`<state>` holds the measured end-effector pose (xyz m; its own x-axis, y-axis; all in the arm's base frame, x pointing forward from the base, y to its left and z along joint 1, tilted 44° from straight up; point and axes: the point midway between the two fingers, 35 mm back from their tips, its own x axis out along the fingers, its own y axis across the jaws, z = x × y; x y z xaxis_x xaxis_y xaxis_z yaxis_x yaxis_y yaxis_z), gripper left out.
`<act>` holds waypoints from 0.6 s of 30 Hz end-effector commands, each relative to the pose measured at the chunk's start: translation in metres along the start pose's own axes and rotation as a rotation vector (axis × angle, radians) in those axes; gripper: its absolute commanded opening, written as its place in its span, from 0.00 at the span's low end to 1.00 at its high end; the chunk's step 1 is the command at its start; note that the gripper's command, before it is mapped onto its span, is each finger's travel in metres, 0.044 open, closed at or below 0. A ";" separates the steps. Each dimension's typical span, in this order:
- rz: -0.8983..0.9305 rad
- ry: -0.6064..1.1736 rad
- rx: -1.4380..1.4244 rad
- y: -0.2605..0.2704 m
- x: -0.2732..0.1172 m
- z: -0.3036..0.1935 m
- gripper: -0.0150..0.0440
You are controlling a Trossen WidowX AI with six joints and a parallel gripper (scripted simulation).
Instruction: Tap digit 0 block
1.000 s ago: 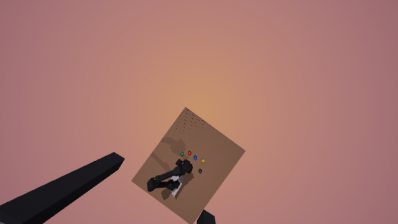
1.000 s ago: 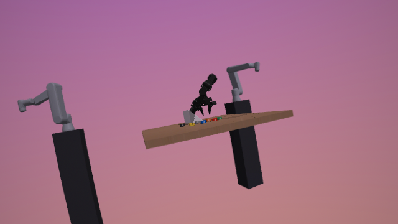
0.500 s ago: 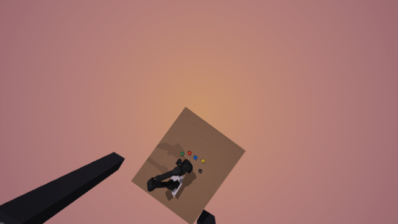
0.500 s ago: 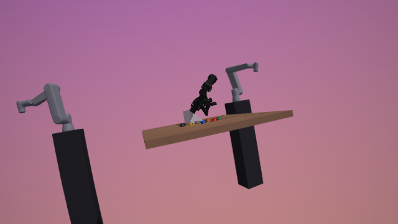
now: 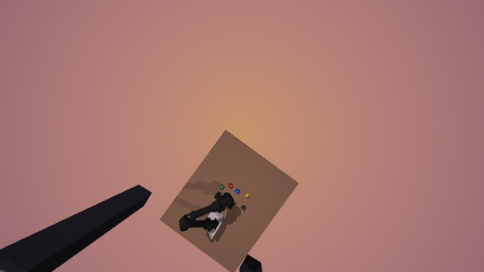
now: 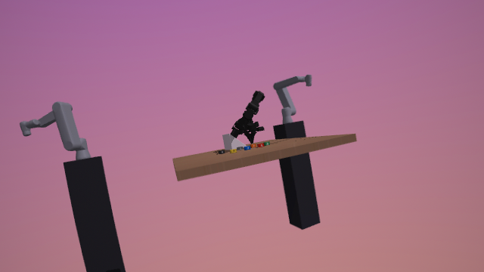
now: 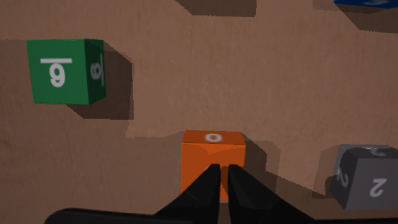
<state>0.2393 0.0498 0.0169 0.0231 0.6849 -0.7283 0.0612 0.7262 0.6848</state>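
Observation:
The orange block [image 7: 200,160] [image 6: 253,146] shows the digit 0 on its top-edge face in the wrist view; the digit on its larger face is mostly covered by my fingers. My gripper [image 7: 223,172] [image 6: 252,142] is shut with only a narrow gap between its tips. The tips are in front of the orange block and over its right half in the wrist view, with nothing seen between them. Whether they touch the block cannot be told. In the top view the arm hides this block.
A green block [image 7: 59,75] [image 5: 221,187] with a barred digit is at the left, and a grey block [image 7: 375,180] showing 2 is at the right. Red [image 5: 231,186], blue [image 5: 237,191], yellow [image 5: 246,195] and dark [image 5: 243,208] blocks stand further out on the table [image 5: 261,177].

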 end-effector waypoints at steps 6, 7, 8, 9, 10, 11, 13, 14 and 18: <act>0.007 0.008 0.010 0.000 0.011 -0.002 0.29; 0.007 0.008 0.010 0.000 0.011 -0.002 0.29; 0.007 0.008 0.010 0.000 0.011 -0.002 0.29; 0.007 0.008 0.010 0.000 0.011 -0.002 0.29; 0.002 0.002 0.003 0.000 0.006 -0.001 0.29; 0.002 0.003 0.005 -0.001 -0.001 -0.001 0.29; 0.005 0.008 0.010 -0.001 -0.017 -0.001 0.29; 0.006 0.008 0.010 -0.001 -0.020 -0.002 0.29; 0.006 0.009 0.005 0.007 -0.024 0.002 0.38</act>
<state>0.2379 0.0383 0.0282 0.0128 0.6930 -0.7208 0.0845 0.7176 0.6914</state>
